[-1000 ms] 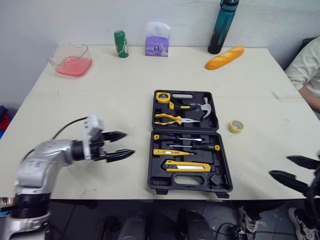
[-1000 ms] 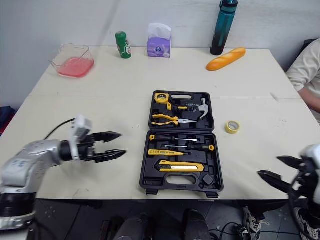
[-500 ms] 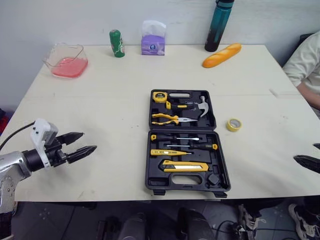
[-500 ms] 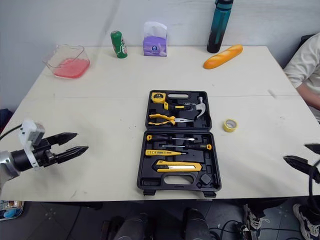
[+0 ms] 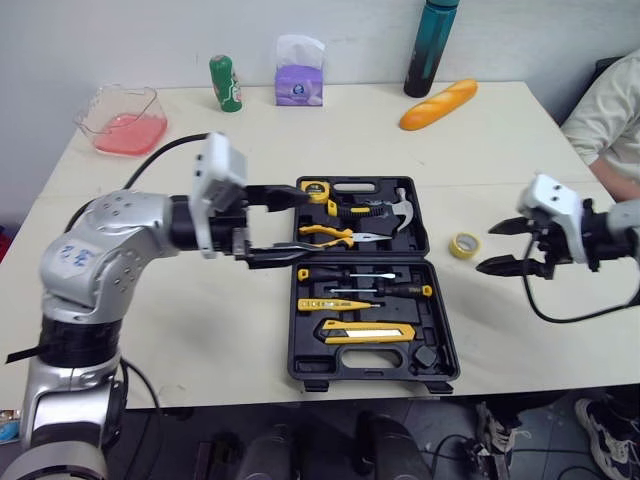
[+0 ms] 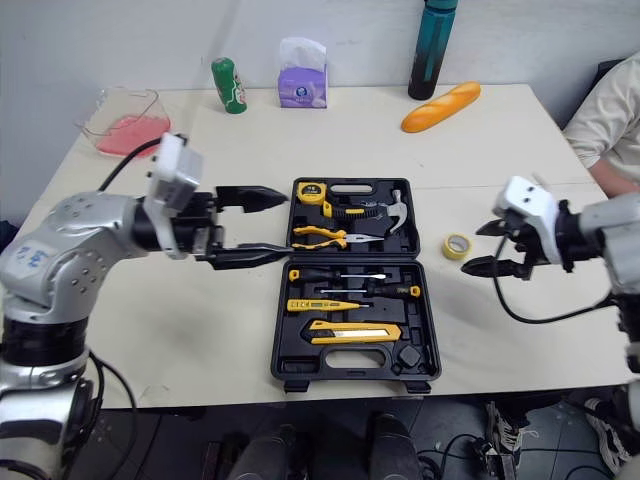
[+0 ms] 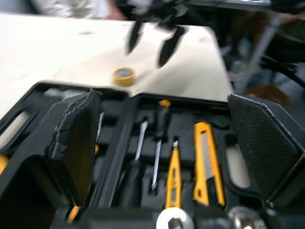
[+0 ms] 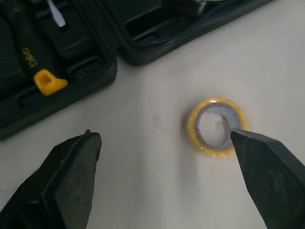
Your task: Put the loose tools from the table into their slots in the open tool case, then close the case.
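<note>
Yellow tape roll [image 5: 463, 245] lies just beside right claw [image 5: 486, 248].

Both arms reach inward, left claw [image 5: 303, 225] and right claw [image 5: 486, 248] spread wide.

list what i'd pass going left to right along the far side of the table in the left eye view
pink container → green can → purple tissue pack → teal water bottle → bread loaf
</note>
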Robot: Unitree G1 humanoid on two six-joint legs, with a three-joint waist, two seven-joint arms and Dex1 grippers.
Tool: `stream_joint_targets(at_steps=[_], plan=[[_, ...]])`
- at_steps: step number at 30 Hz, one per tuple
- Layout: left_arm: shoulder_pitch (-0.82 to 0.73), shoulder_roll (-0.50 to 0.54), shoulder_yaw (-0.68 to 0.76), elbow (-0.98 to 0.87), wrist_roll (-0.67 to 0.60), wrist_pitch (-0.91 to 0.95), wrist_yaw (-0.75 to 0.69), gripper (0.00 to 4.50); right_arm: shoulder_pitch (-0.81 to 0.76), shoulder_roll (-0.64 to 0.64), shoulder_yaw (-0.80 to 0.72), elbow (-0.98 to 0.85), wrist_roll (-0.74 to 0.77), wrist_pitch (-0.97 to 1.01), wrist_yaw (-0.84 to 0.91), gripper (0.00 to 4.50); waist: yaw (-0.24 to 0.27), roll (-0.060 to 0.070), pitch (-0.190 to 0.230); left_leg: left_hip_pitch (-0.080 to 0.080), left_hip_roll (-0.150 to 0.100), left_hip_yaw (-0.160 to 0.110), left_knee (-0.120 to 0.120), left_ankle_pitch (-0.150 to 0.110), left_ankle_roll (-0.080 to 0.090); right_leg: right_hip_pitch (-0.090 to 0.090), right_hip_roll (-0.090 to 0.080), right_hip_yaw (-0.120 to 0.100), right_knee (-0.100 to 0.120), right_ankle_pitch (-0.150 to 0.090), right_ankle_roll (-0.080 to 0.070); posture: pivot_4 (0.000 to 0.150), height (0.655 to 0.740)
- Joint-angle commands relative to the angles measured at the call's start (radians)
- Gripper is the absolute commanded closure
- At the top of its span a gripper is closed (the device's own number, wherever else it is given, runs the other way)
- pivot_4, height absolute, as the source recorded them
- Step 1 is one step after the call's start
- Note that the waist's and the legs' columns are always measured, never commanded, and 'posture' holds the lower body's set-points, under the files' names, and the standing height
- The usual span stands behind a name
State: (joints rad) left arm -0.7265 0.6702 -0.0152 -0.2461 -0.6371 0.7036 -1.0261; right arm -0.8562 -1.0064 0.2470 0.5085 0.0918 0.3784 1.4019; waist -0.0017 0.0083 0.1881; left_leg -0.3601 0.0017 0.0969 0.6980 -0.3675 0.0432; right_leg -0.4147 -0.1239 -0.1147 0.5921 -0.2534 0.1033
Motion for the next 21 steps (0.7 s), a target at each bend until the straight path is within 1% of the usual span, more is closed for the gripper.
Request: stream_joint_targets(at_steps=[1, 5, 16, 19, 21], plan=[[-0.026, -0.037, -0.033, 0.037, 0.033, -0.050, -0.003, 0.03, -0.108, 0.052, 0.051, 0.149, -0.096, -0.067, 0.012, 0.00, -0.001, 0.001, 0.001, -0.001, 0.000, 0.000, 0.000, 0.000, 0.000, 0.000, 0.000, 0.000, 0.000, 0.000, 0.000, 0.150, 0.7314], [-0.032, -0.072, -0.047, 0.035, 0.039, -0.062, 0.002, 0.03, -0.172, 0.095, 0.100, 0.252, -0.176, -0.129, 0.023, 0.00, -0.002, 0.002, 0.002, -0.002, 0.001, -0.001, 0.001, 0.000, 0.000, -0.001, 0.000, -0.001, 0.001, 0.000, 0.000, 0.150, 0.7314], [-0.021, -0.092, -0.049, 0.032, 0.039, -0.070, 0.009, 0.03, -0.207, 0.180, 0.083, 0.374, -0.234, -0.220, -0.018, 0.00, -0.002, 0.002, 0.002, -0.002, 0.001, -0.003, 0.002, 0.001, 0.000, -0.001, 0.000, -0.002, 0.001, 0.000, 0.000, 0.150, 0.7314], [-0.025, -0.097, -0.050, 0.036, 0.040, -0.073, 0.008, 0.00, -0.214, 0.183, 0.081, 0.394, -0.250, -0.244, -0.030, 0.81, -0.001, 0.002, 0.002, -0.002, 0.000, -0.004, 0.002, 0.001, 0.000, -0.001, -0.001, -0.002, 0.001, 0.000, 0.000, 0.150, 0.7314], [-0.026, -0.100, -0.051, 0.038, 0.042, -0.075, 0.006, 0.00, -0.215, 0.180, 0.077, 0.397, -0.251, -0.251, -0.027, 1.71, -0.002, 0.002, 0.002, -0.002, 0.000, -0.004, 0.002, 0.001, 0.000, 0.000, -0.001, -0.002, 0.001, 0.000, 0.000, 0.150, 0.7314]])
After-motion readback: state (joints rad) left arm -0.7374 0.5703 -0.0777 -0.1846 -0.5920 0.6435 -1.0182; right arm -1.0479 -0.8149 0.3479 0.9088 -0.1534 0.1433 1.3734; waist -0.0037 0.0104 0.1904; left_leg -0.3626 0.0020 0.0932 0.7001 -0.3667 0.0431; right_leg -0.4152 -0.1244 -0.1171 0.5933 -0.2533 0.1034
